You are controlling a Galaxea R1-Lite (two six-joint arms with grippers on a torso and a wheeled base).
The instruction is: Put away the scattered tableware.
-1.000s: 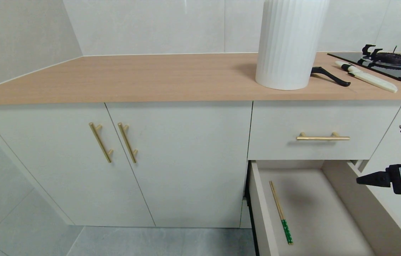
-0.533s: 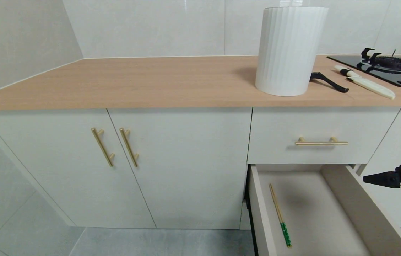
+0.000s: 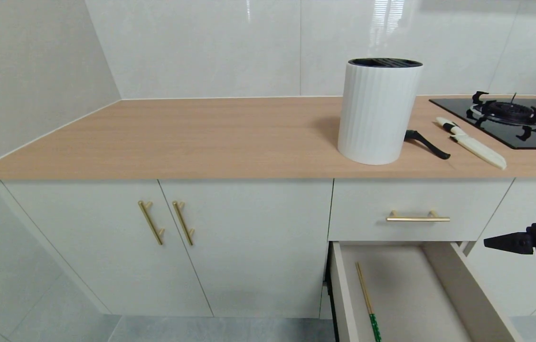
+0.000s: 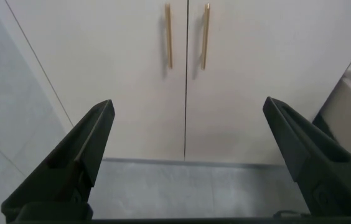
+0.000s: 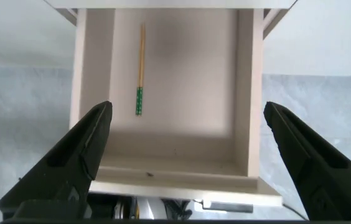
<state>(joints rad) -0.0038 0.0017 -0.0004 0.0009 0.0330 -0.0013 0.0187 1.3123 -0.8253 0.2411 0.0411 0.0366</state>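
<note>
Bright, even light; glare on wall tiles (image 3: 381, 19).

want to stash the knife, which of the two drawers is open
The lower drawer: it is pulled out, with chopsticks lying inside. The upper drawer, with the gold handle, is shut flush.

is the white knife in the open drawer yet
No, the white knife lies on the countertop near the stove, while the open drawer holds chopsticks.
</note>
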